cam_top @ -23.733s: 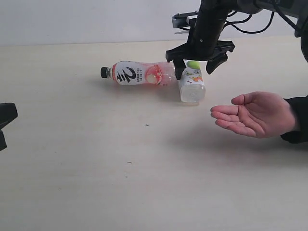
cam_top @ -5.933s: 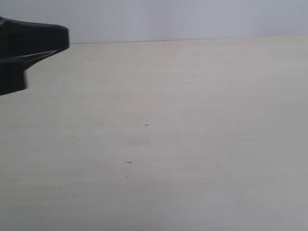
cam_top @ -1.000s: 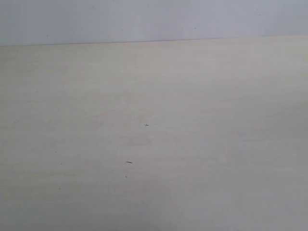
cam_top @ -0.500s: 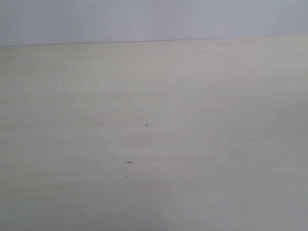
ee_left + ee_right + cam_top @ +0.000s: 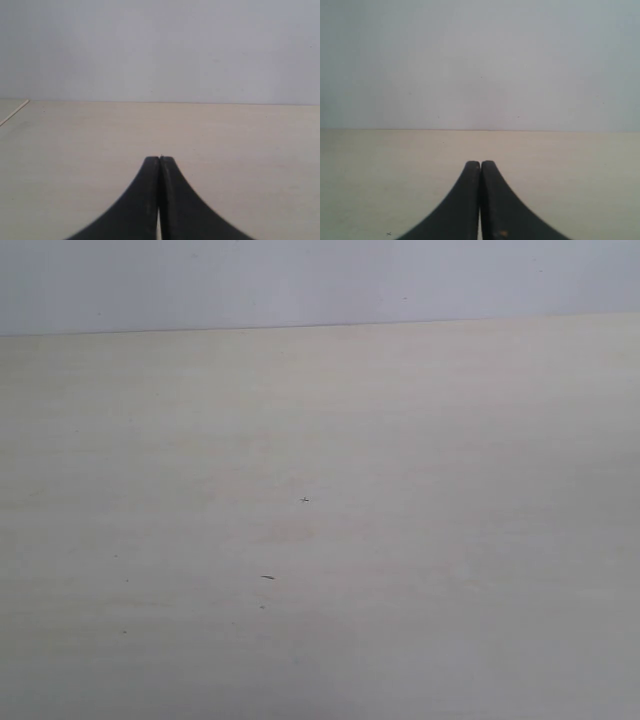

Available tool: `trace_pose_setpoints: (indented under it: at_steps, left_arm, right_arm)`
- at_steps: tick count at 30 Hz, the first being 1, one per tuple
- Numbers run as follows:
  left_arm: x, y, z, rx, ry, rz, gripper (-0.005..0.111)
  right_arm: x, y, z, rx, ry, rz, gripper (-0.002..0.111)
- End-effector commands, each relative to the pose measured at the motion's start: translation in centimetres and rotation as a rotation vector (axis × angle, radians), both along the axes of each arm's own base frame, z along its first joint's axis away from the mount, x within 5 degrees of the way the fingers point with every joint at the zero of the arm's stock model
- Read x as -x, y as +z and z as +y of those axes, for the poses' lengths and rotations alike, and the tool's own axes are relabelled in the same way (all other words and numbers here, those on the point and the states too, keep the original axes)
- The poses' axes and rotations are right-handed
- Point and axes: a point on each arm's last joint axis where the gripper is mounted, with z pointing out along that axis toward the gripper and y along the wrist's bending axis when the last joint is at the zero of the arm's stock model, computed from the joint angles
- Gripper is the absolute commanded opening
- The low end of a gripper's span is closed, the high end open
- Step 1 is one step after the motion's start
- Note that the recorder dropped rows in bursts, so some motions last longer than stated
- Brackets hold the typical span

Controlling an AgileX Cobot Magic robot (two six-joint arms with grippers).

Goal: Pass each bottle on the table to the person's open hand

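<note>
Left gripper: the black, curved, two-fingered left gripper (image 5: 159, 159) has its jaws pressed together tip to tip and holds nothing. It hangs well above the broad, flat, pale beige wood-grain table (image 5: 75, 150), with its tips pointing toward the far wall.
Far corner, left arm's camera: a thin pale line (image 5: 15, 112) slants across the surface (edge or seam, I cannot tell which).
Table, exterior view: it fills the picture from the near side up to the wall, and its grain runs across in faint bands.
Left part of the table: a few tiny dark specks (image 5: 125, 630), well apart from one another.
Middle of the table: a short dark dash (image 5: 267, 577) lies on the surface. Farther back and a little to the right of it sits a tiny cross-shaped speck (image 5: 305, 500), and the two do not touch.
Wall: a plain, pale grey-blue wall (image 5: 320, 280) meets the table's far edge in a straight line that rises slightly toward the right.
Right gripper: the black, curved, two-fingered right gripper (image 5: 480, 163) also has its jaws together along their length, with nothing in its grasp. It points toward the wall over the table. A small orange-brown fleck (image 5: 502, 233) shows low on one finger.
Bottles: where they are cannot be told from these three views.
</note>
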Motion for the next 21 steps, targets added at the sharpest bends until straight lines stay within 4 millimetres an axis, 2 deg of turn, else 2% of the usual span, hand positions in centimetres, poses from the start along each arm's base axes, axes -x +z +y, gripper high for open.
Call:
trace_pose_setpoints:
  at_steps: [1,8,11,21]
  left_arm:
    - [0.0,-0.1,0.0,-0.002,0.004,0.004,0.0]
    - [0.0,-0.2,0.0,-0.002,0.003,0.014,0.0]
    - [0.3,-1.4,-0.1,-0.007,-0.014,0.151,0.0]
    - [0.3,-1.4,-0.1,-0.012,-0.016,0.153,0.0]
  right_arm:
    - [0.0,-0.1,0.0,0.005,-0.002,-0.008,0.0]
    - [0.0,-0.1,0.0,0.005,-0.002,-0.008,0.0]
    - [0.0,-0.1,0.0,0.005,-0.002,-0.008,0.0]
    - [0.0,-0.1,0.0,0.005,-0.002,-0.008,0.0]
